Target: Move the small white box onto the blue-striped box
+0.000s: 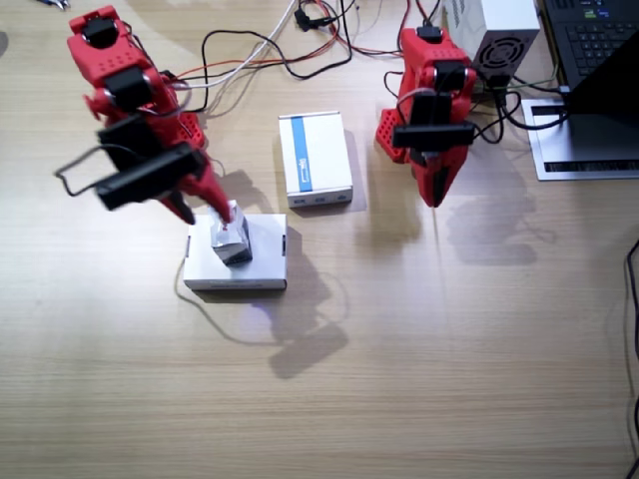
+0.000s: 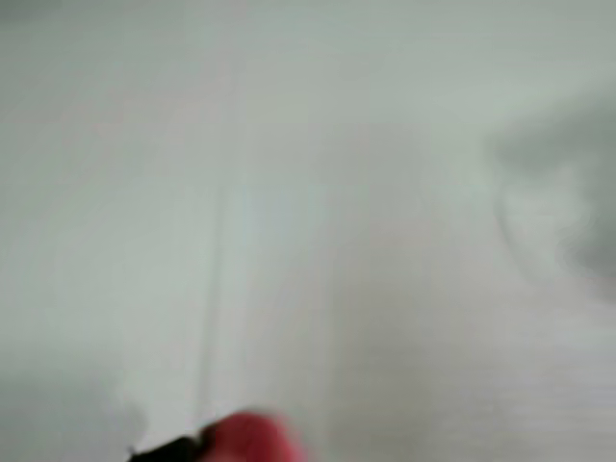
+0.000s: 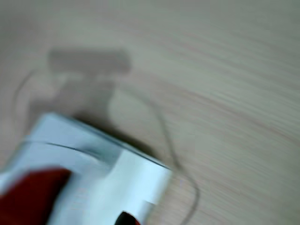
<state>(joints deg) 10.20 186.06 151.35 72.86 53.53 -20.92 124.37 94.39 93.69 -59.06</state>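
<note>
The small white box (image 1: 232,241) stands on the plain white flat box (image 1: 262,261). My right gripper (image 1: 224,226) reaches open to the small white box from above left. The blue-striped box (image 1: 316,160) lies flat up and to the right, apart from both arms. My left gripper (image 1: 435,196) points down at the bare table right of the blue-striped box, shut and empty. One blurred wrist view shows a red fingertip (image 3: 29,196) against a white box surface (image 3: 98,173). The other shows only blurred table and a red fingertip (image 2: 248,439).
Cables (image 1: 262,55) trail across the table's far edge between the arm bases. A grey power supply (image 1: 499,40) and a laptop (image 1: 591,85) stand at the far right. Bare wood table (image 1: 419,359) fills the near half.
</note>
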